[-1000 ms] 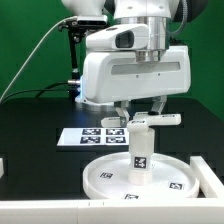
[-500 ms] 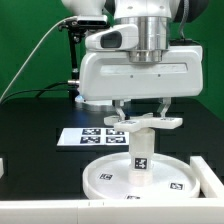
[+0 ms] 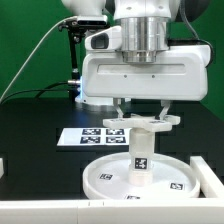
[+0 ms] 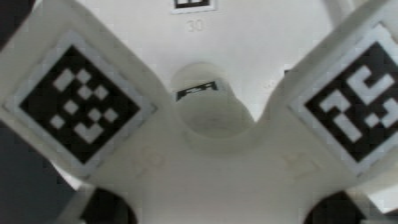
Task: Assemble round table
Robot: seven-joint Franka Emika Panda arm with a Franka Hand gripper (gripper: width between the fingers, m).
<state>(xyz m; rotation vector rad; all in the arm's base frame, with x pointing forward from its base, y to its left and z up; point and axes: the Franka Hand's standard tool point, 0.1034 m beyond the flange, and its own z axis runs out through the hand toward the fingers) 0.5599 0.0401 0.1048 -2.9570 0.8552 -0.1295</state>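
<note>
The large rimmed round disc [image 3: 110,180] lies flat on the black table. The short post [image 3: 142,152] stands upright at its middle. The cross-shaped foot [image 3: 150,122] sits on top of the post. My gripper [image 3: 143,112] comes straight down over it, shut on the foot, with one finger [image 3: 122,108] on each side. In the wrist view the foot [image 4: 214,180] fills the picture with two tagged arms spreading outward. The post's side [image 4: 210,100] shows in the notch between them. My gripper [image 4: 222,205] has its dark pads [image 4: 93,205] at both sides of the foot.
The marker board [image 3: 95,136] lies flat behind the disc. A plain white block [image 3: 208,172] stands at the exterior view's right edge, close to the disc's rim. A white ledge [image 3: 40,212] runs along the table's front. A black stand with cables rises at the back left.
The hand has turned about its upright axis with the foot in its grip. The foot's arms now point in a different direction. The post and disc have stayed put.
</note>
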